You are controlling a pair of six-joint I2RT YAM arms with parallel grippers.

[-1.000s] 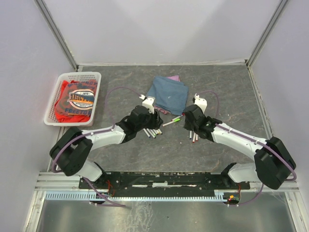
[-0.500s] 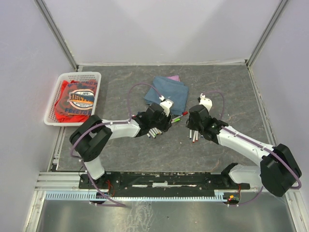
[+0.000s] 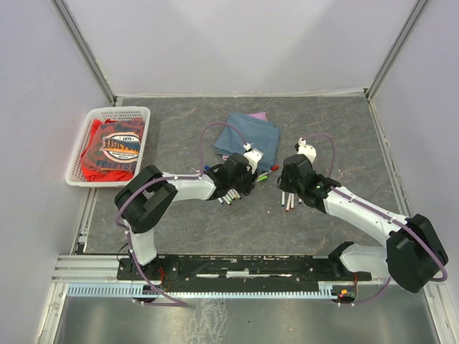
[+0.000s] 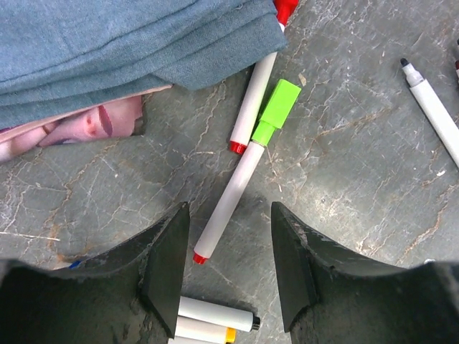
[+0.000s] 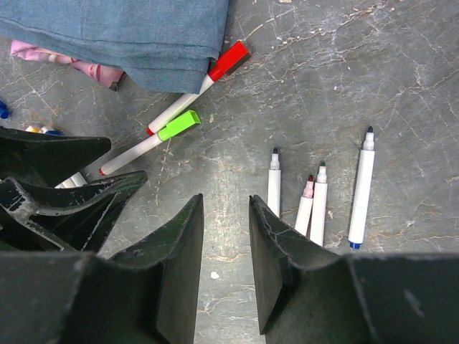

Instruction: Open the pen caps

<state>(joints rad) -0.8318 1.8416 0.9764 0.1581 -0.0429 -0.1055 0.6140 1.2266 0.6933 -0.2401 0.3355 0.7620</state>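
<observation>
A white pen with a green cap lies on the grey table, its red-tipped rear end between the open fingers of my left gripper, which hovers over it without touching. Beside it a red-capped pen lies half under the blue cloth. In the top view the green-capped pen sits between my left gripper and my right gripper. My right gripper is open and empty above bare table. Several uncapped pens lie just to its right.
More pens lie under my left wrist, seen as a small row from above. A pink cloth peeks from under the blue one. A white basket holding a red shirt stands at far left.
My left arm has swung right and reached out, bringing its gripper over the green-capped pen. The right gripper has shifted slightly. Both sets of jaws stand as wide as before.
</observation>
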